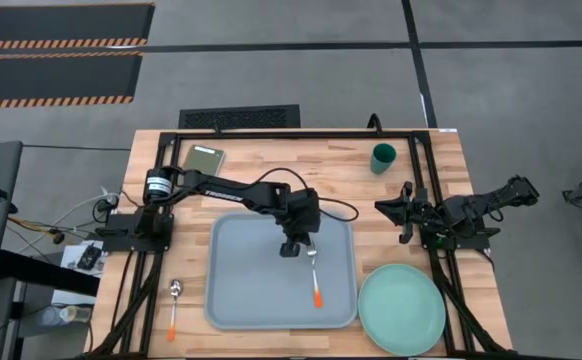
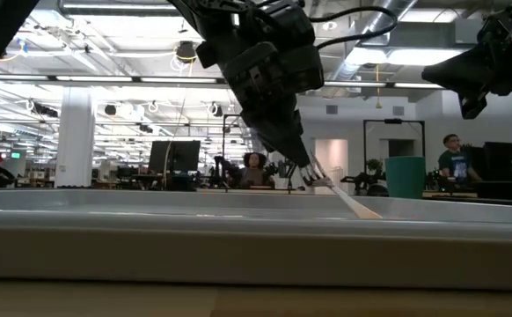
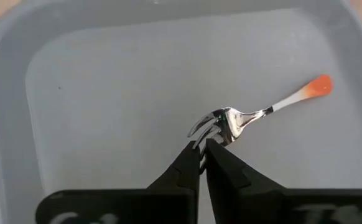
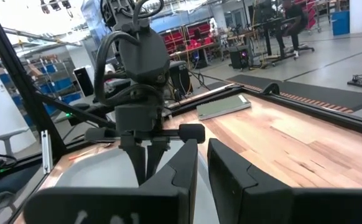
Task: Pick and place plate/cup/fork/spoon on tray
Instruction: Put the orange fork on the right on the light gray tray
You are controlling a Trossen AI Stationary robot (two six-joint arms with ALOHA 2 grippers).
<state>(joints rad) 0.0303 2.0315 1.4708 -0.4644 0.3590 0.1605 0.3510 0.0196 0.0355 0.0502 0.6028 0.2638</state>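
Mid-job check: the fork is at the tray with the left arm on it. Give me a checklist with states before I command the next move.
1. Fork over tray: ok.
2. Left pincer shut on fork's tines: ok.
3. Fork fully resting flat: not ok; it slants in the low view.
4. Spoon reachable, on table left of tray: ok.
5. Plate and cup on tray: not ok, both outside.
6. Right pincer parked clear of tray: ok.
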